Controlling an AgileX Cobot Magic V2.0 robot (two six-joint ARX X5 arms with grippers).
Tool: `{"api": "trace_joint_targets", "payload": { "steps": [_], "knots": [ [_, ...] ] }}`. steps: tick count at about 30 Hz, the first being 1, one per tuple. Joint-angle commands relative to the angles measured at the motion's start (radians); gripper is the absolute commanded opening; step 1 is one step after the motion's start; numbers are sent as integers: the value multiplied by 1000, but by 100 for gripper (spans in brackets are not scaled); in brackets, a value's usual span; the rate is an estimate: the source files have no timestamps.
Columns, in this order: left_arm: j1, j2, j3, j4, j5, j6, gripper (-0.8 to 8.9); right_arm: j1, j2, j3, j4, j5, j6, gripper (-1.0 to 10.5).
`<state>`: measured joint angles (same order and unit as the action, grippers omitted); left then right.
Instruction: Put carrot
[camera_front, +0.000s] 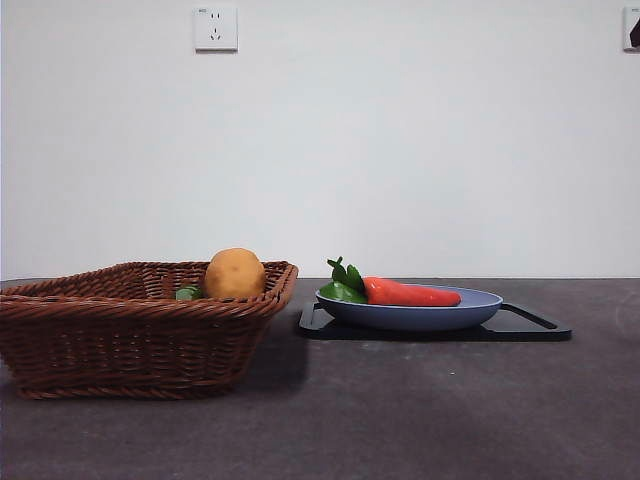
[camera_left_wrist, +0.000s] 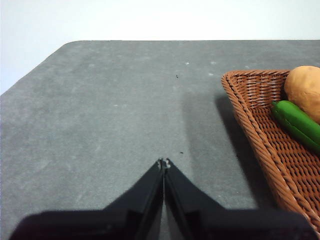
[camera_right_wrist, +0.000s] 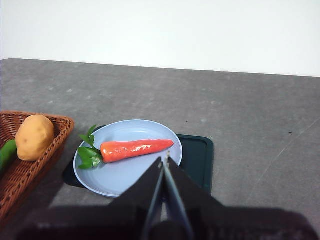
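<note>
The carrot (camera_front: 410, 294), orange-red with green leaves at its thick end, lies on a blue plate (camera_front: 478, 304) that sits on a dark tray (camera_front: 530, 328). It also shows in the right wrist view (camera_right_wrist: 135, 149), lying across the plate (camera_right_wrist: 125, 180). My right gripper (camera_right_wrist: 164, 160) is shut and empty, high up and well away from the plate and carrot. My left gripper (camera_left_wrist: 163, 163) is shut and empty over bare table, beside the basket (camera_left_wrist: 250, 125). Only a sliver of my right gripper shows in the front view, at the upper right edge.
A brown wicker basket (camera_front: 130, 325) stands left of the plate and holds a tan potato (camera_front: 235, 273) and a small green vegetable (camera_front: 187, 293). The dark grey table (camera_front: 400, 420) runs to a white wall with a socket (camera_front: 215, 28).
</note>
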<state>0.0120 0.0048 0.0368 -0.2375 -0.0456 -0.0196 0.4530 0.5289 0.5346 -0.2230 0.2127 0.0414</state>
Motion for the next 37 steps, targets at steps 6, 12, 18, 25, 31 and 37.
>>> {"api": "trace_joint_targets", "payload": {
  "steps": [6,12,18,25,31,37],
  "knots": [
    [2,-3,-10,6,-2,-6,8,4,-16,8,2,7,-95,11],
    [2,-3,-10,6,-2,-6,8,-112,-177,-109,30,-50,-179,11],
    [2,-3,-10,6,-2,-6,8,-312,-350,-340,179,-234,-97,11],
    [2,-3,-10,6,-2,-6,8,-386,-434,-499,222,-241,-46,11],
    [2,-3,-10,6,-2,-6,8,-388,-484,-527,142,-240,-42,11],
    [2,-3,-10,6,-2,-6,8,-388,-518,-526,47,-240,-22,11]
  ]
}}
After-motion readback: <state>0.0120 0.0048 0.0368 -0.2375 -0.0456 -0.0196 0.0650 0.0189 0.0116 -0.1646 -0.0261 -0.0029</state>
